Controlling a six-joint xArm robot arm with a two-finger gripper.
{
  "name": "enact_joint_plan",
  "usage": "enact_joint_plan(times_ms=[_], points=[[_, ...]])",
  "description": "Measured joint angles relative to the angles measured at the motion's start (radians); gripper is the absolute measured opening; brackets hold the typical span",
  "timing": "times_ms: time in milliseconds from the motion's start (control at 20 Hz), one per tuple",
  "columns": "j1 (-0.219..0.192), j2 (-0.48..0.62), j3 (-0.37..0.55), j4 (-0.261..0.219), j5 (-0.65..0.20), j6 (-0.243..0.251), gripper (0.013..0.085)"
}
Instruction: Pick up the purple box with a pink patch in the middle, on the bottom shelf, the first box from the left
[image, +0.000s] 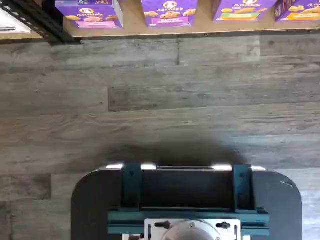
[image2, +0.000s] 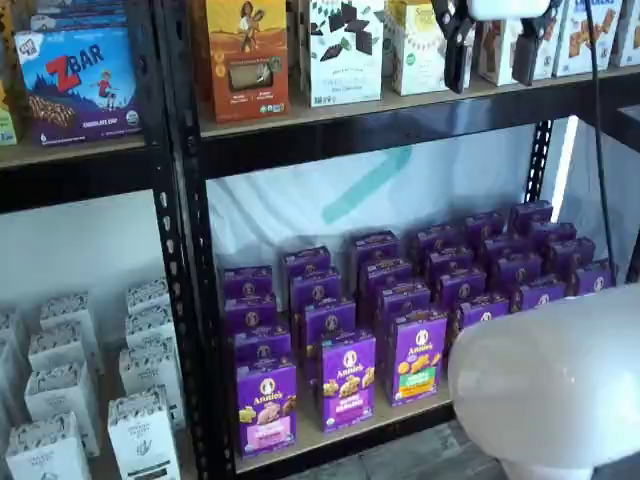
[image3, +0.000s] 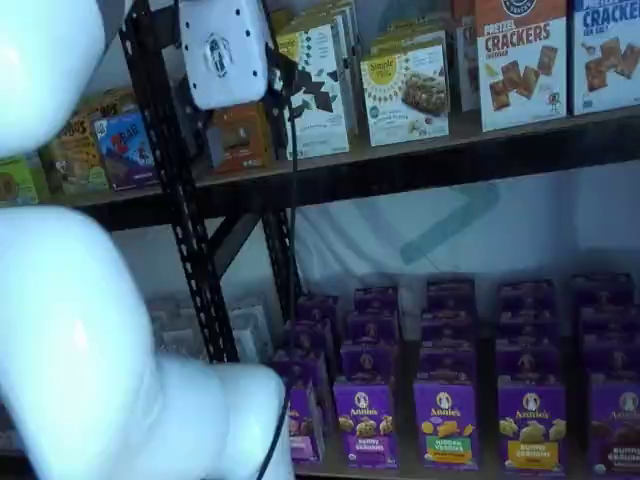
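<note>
While its black-fingered white gripper (image2: 491, 45) hangs high with jaws spread, the small purple cardboard box (image2: 266, 405) waits untouched on the tan wooden bottom shelf (image2: 330, 438).

Purple box (image2: 266, 405) glossy cardboard; bottom shelf (image2: 345, 437) matt wood, black metal rail.

Uneven indoor light fell across all views, and in the wrist view the grey wood-plank floor (image: 165, 95) was sharp, with a soft dark shadow just ahead of the dark mount with teal brackets (image: 186, 200), whose edge carried small white glints. In both shelf views the white rounded robot arm (image3: 70, 330) sat close to the lens, blurred and nearly blown out. The rows of small purple cardboard boxes (image3: 440, 340) looked soft and hazy in a shelf view.
</note>
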Motion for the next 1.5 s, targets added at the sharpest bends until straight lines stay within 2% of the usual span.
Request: enact_joint_plan(times_ms=[50,100,150,350,500,1200,1500], points=[[-0.015,-0.005,0.005,0.017,-0.008,-0.009,0.0850],[-0.059,-0.020,0.019,0.063,-0.029,-0.032,0.0850],[-0.076,-0.025,0.025,0.083,-0.038,-0.042,0.0850],[-0.085,-0.024,0.030,0.094,-0.044,-0.050,0.0850],[-0.073,-0.026,0.043,0.081,-0.059,-0.045,0.0850],[0.052,-0.037,0.188,-0.026,-0.190,0.041,0.0850],[0.073,-0.048,0.280,-0.048,-0.279,0.059,0.0850]])
